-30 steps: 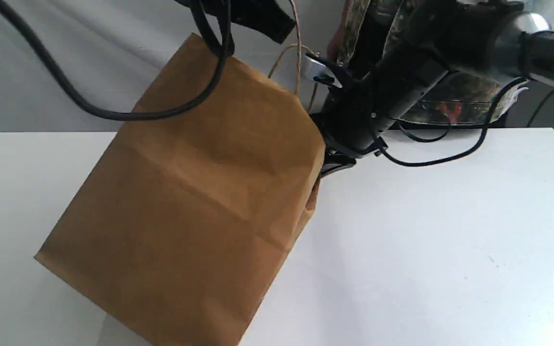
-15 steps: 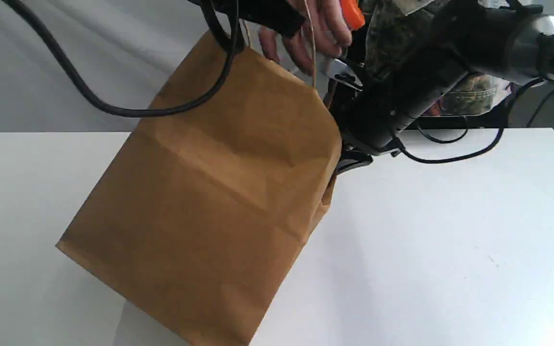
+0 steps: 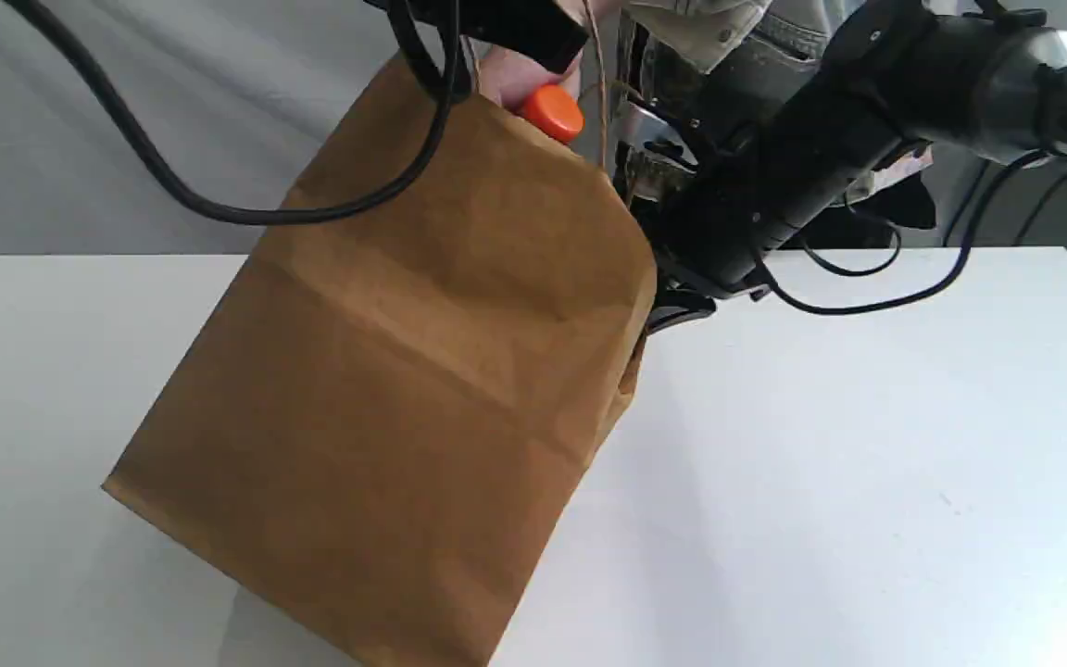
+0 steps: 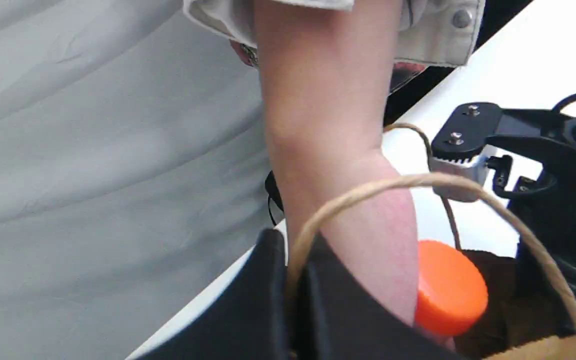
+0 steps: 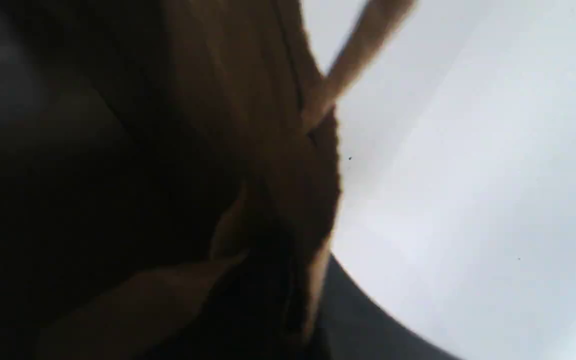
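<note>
brown paper bag (image 3: 404,389) sat tilted over the white table (image 3: 867,463); i could not tell whether its bottom touched. my left gripper (image 4: 295,300) was clenched on the rim at the twine handle (image 4: 418,182), and my right gripper (image 3: 659,310) was pinched on the opposite edge. a person's hand (image 4: 363,240) reached into the bag's mouth, touching an orange cap (image 3: 552,113).

A brown paper bag (image 5: 248,100) crowds the lens, its twine handle (image 5: 353,60) blurred against the white table (image 5: 493,250).
</note>
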### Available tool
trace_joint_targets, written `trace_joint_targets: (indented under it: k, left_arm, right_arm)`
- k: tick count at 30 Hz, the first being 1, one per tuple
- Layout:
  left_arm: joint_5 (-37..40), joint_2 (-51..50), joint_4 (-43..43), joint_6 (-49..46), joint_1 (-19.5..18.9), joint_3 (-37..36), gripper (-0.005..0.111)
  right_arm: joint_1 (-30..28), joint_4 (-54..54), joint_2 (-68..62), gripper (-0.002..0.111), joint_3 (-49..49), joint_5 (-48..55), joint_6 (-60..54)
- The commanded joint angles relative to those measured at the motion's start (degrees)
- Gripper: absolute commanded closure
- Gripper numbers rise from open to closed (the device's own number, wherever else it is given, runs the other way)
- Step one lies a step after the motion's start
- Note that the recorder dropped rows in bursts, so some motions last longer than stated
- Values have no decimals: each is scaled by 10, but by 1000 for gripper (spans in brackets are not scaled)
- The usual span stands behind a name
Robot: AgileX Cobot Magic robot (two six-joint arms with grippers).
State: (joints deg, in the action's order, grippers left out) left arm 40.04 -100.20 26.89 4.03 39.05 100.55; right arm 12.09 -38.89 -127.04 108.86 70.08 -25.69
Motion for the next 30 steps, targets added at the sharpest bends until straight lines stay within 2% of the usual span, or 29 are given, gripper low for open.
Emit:
trace_joint_targets:
  k: [1, 13, 18, 24, 30]
  left_arm:
    - [-12, 1, 3, 3, -3, 4, 107]
    - [-16, 3, -26, 6, -2, 4, 107]
    - [-18, 26, -27, 50, -2, -15, 107]
    - [-36, 96, -27, 69, -2, -125, 107]
    - [-151, 197, -24, 96, -2, -275, 107]
  right_arm:
    - [-3, 6, 2, 108, -5, -1, -12]
    - [-3, 6, 3, 108, -4, -1, -16]
    - [-3, 8, 14, 108, 5, -6, -23]
    - [-3, 10, 16, 108, 65, -6, -23]
    - [-3, 10, 16, 108, 92, -14, -20]
